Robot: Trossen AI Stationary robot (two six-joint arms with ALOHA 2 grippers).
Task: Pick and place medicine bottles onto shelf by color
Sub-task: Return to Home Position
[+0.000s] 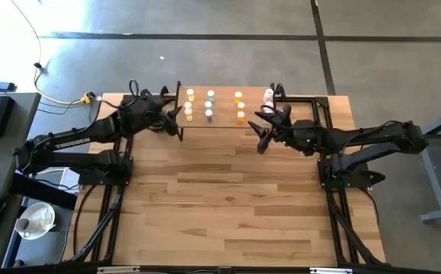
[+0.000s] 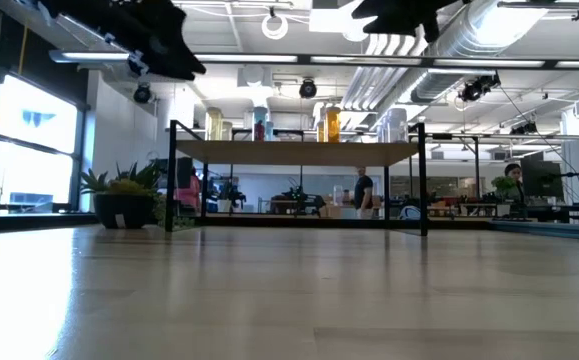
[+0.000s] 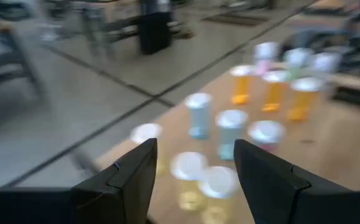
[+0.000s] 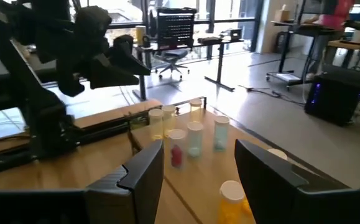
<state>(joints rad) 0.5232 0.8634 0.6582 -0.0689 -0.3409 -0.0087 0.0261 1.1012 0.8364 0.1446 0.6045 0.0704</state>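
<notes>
The shelf point(image 1: 222, 120), a light-wood board on thin black legs, stands at the table's far edge. Several medicine bottles stand upright on it by their bases: yellow point(image 1: 190, 96), pale blue point(image 1: 210, 97), orange point(image 1: 238, 97) and pinkish-white point(image 1: 268, 95). They also show in the low view point(image 2: 261, 124). My left gripper point(image 1: 176, 120) hovers open and empty at the shelf's left end, the yellow bottles point(image 3: 189, 180) just beyond its fingers point(image 3: 136, 174). My right gripper point(image 1: 260, 129) hovers open and empty at the shelf's right end, looking along the bottles point(image 4: 195, 140).
A black metal frame point(image 1: 323, 103) runs round the table's far and side edges. A small green potted plant point(image 2: 124, 205) stands beside the shelf's left end. The wide wooden tabletop point(image 1: 220, 205) stretches toward the near edge. People point(image 2: 364, 190) stand in the room beyond.
</notes>
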